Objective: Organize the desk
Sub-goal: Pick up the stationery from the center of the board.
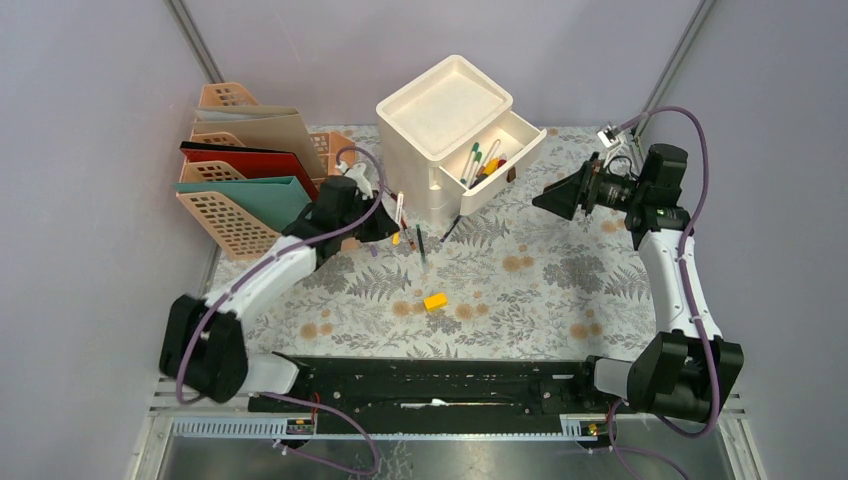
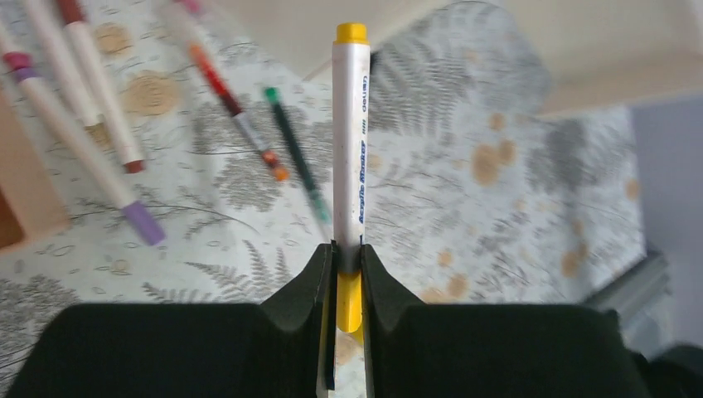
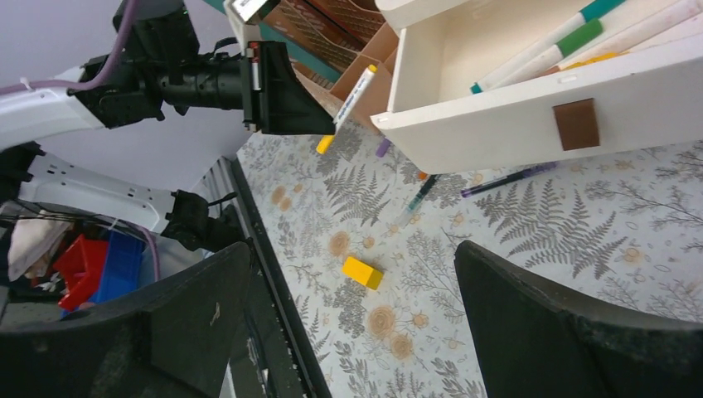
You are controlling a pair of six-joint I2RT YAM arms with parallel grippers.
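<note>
In the top view, the left arm is stretched toward centre-left, with the left gripper (image 1: 388,222) clenched on a yellow-capped marker (image 1: 401,212) above the desk (image 1: 520,290), which fills the middle of the frame. The right gripper (image 1: 547,197) is held released at upper right, beside the open drawer (image 1: 505,160), in which several markers are kept. One yellow block (image 1: 435,300) is seen at centre.

In the left wrist view, several pens (image 2: 294,149) are seen loose at upper left.

In the right wrist view, the fingers (image 3: 166,332) are spread wide along the bottom.

on desk (image 1: 560,300): rack (image 1: 235,215) left of drawer unit (image 1: 440,105), block (image 1: 435,300) before both
</note>
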